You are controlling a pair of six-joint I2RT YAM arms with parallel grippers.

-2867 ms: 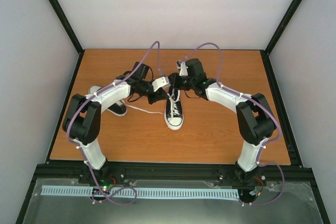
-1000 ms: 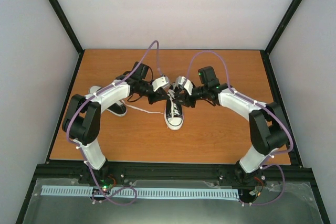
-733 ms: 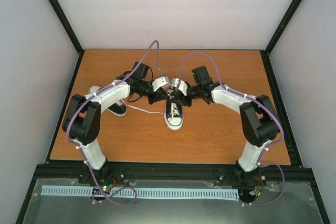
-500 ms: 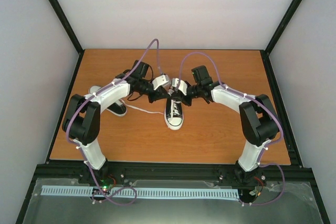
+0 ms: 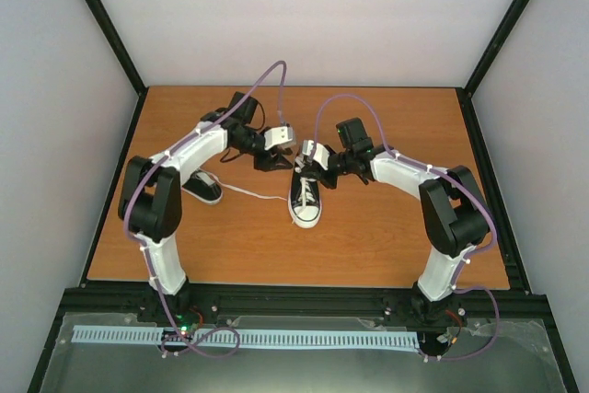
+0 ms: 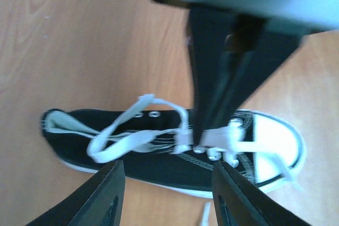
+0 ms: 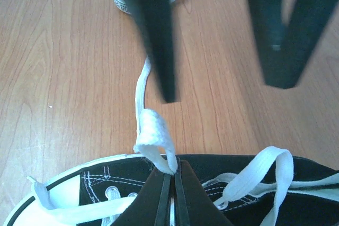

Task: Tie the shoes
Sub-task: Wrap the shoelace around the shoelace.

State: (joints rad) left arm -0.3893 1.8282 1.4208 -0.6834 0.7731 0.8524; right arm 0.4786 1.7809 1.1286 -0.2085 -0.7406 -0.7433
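Shoelace (image 7: 153,130), pinched between right jaws (shoe (image 7: 106,183) below)

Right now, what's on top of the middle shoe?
Loose white laces lie across the shoe, with one loop pinched in the shut right jaws. The lacing directly beneath those jaws is covered.

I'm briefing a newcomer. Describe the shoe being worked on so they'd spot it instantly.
On the wooden table, find the middle sneaker, white toe toward the arm bases. Unlike the other sneaker at left, its lace is pinched by the right gripper.
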